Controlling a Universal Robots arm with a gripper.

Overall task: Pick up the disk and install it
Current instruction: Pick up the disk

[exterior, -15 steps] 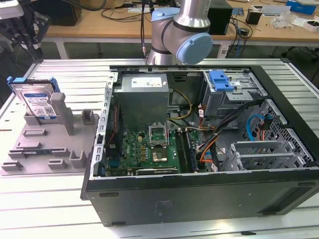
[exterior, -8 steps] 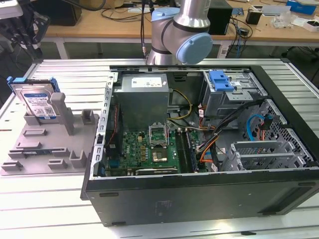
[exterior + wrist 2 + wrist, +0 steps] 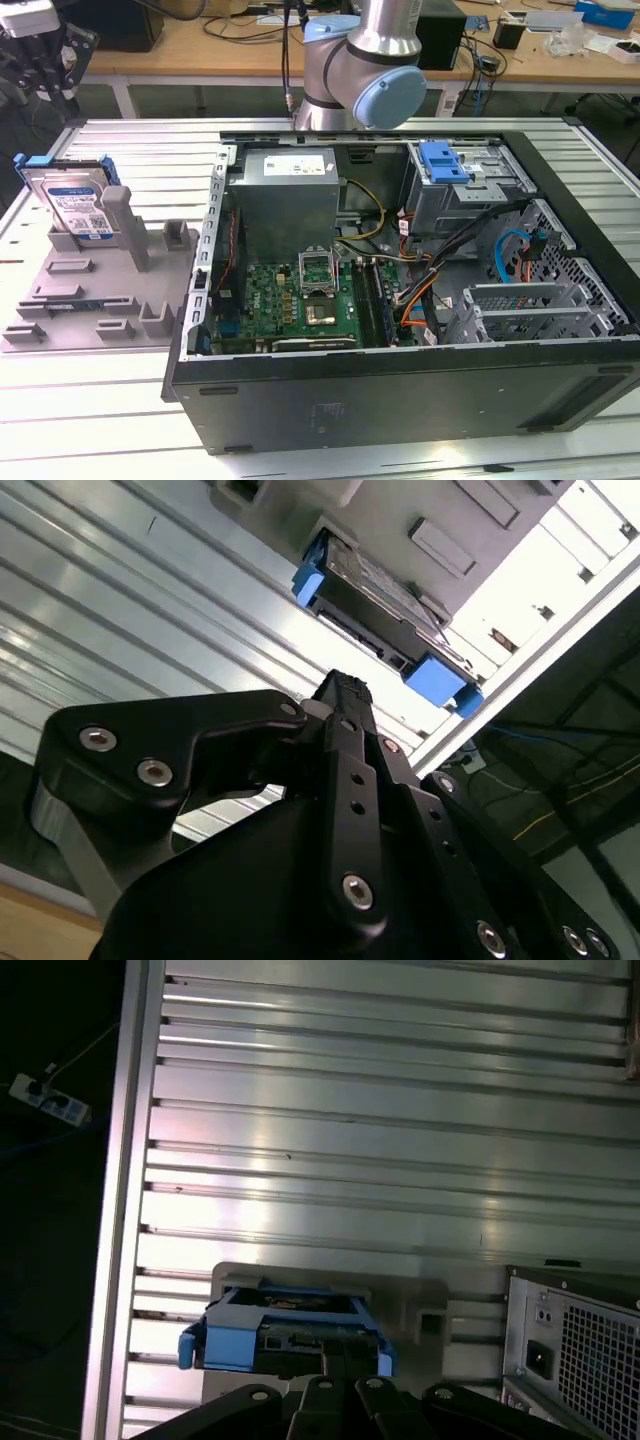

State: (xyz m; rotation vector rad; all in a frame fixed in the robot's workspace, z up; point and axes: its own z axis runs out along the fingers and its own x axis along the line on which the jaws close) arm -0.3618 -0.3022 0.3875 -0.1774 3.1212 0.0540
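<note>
Silver disk (image 3: 78, 205) sits propped in the grey fixture (image 3: 90, 290) on your bench (image 3: 100, 420), claw (image 3: 42, 70) hovering above, closed and empty: pick-up stage, needing a square descent.

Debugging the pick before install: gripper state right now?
Gripper: closed and empty; it is apart from the disk, which sits unheld in the grey fixture.
</note>
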